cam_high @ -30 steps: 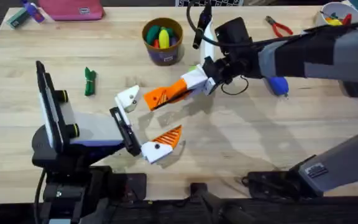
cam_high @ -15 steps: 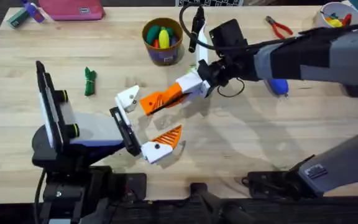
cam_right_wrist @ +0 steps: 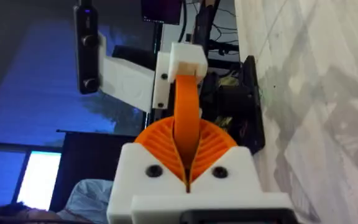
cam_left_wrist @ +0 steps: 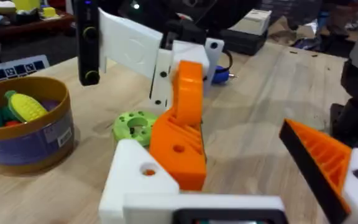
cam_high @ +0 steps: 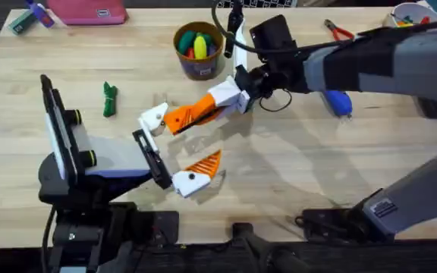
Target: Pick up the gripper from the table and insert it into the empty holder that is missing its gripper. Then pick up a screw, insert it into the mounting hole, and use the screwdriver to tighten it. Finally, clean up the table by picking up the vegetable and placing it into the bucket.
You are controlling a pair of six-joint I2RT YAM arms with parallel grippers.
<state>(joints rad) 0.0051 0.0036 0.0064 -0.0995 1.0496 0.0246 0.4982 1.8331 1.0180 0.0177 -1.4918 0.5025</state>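
Your right gripper (cam_high: 203,112), white fingers with orange ribbed pads, is pressed together on the small orange wedge-shaped plastic fingertip (cam_left_wrist: 180,127), pinching it by its rear half. The fingertip's front end sits against the small white angular plastic holder (cam_high: 155,119) on the left arm's jaw; whether it is seated cannot be told. The left gripper (cam_high: 174,152) stands spread, its other finger already carrying an orange wedge (cam_high: 204,165). Judged from appearance, the fingertip is light, rigid moulded plastic, smooth-sided and liable to twist in the pinch; hold it on the flat sides, clear of the mating end. The stubby bright blue screwdriver (cam_high: 338,102) lies on the wooden table (cam_high: 294,167) on the near side of your right forearm; the slim dark green toy vegetable (cam_high: 109,99) lies well apart on the left. No legible brand, label or writing is found.
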